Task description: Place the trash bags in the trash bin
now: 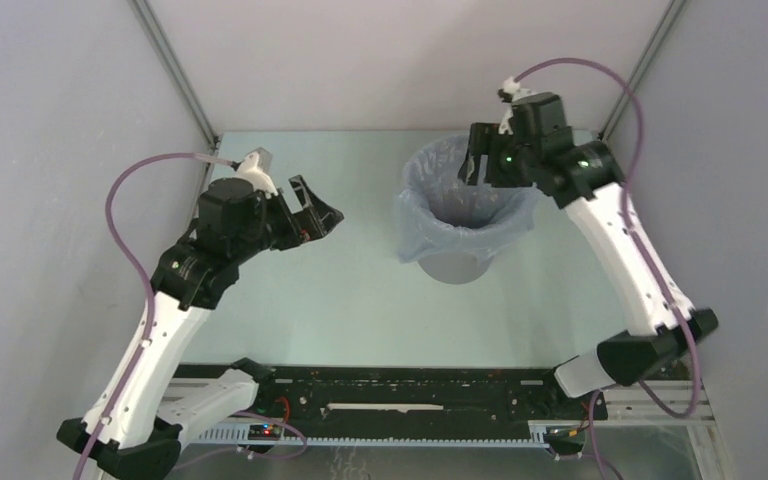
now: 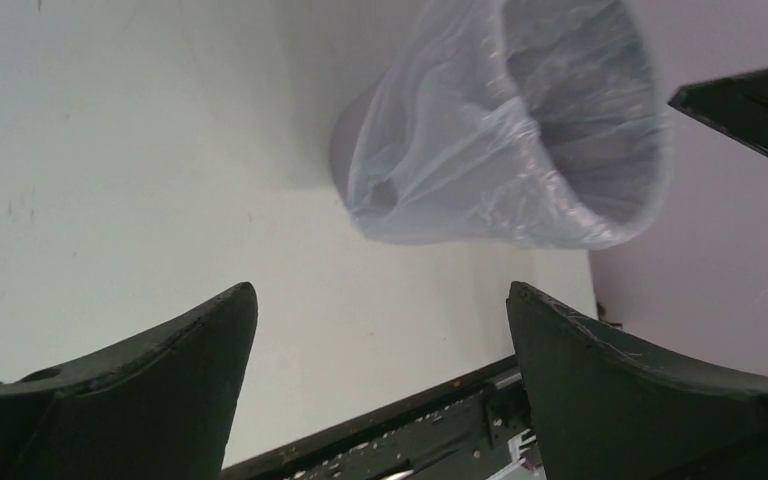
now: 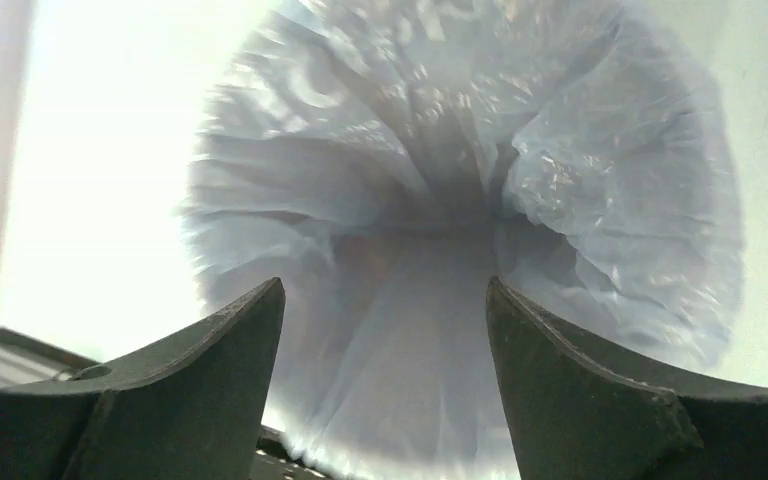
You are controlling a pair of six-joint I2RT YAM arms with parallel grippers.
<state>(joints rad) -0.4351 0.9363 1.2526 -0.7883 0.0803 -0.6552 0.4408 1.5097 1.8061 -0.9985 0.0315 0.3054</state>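
Counter (image 1: 360,300), pale green and smooth, enclosed by plain grey walls (image 1: 50,150). Left arm (image 1: 175,300), white with black joints, reaching up from the near left corner. Right arm (image 1: 630,260), same make, leaning in from the near right.

Thin translucent pale blue plastic bag (image 1: 430,225) of wrinkly film, seated inside the bin as a liner. Opened wide, top folded outward over the rim and draped down most of the outer wall.

Light grey round tapered plastic bin (image 1: 455,268), upright on the far right part of the counter, only the bare base showing below the film.

Left hand (image 1: 318,205), black fingers spread apart, holding nothing. Well apart from the bin, off to its left and aimed toward it.

Right hand (image 1: 476,165), hovering over the far right edge of the bin's mouth, fingers parted, gripping nothing. Seen from the right wrist: crumpled bag interior, darker toward the bottom, framed between the two fingers.
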